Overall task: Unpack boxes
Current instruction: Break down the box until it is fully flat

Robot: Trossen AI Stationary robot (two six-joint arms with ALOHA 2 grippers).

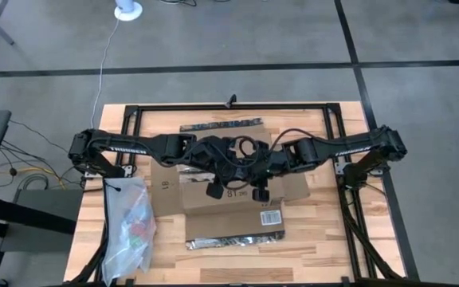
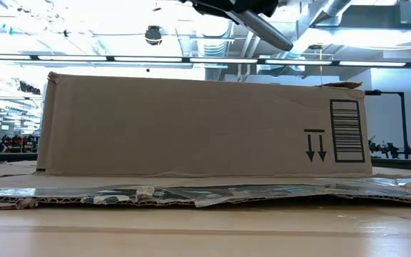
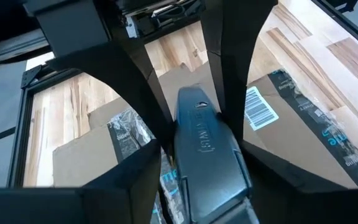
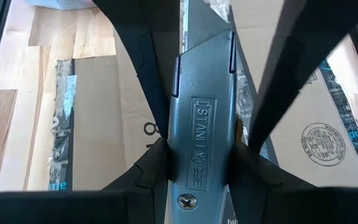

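1 brown corrugated cardboard box [image 1: 237, 195] rests mid-tabletop, flaps spread flat outward. Dark printed tape strips edge the near and far flaps. White barcode label on the near flap; "81" print beside it. Side wall upright, bearing arrows.

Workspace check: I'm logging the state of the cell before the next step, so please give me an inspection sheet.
Surface: wooden table, bare at the near right.
Job's things: cardboard box mid-table, flaps open and spread flat, white barcode label on the near flap.
Clutter: clear plastic bag with colourful contents, left of the box.
Grippers: left gripper and right gripper above the box, each shut on a grey utility knife, the right one marked Stanley.
Cables: white cord on the floor beyond the table; wires at far left.
Surroundings: grey tiled floor, white round base.
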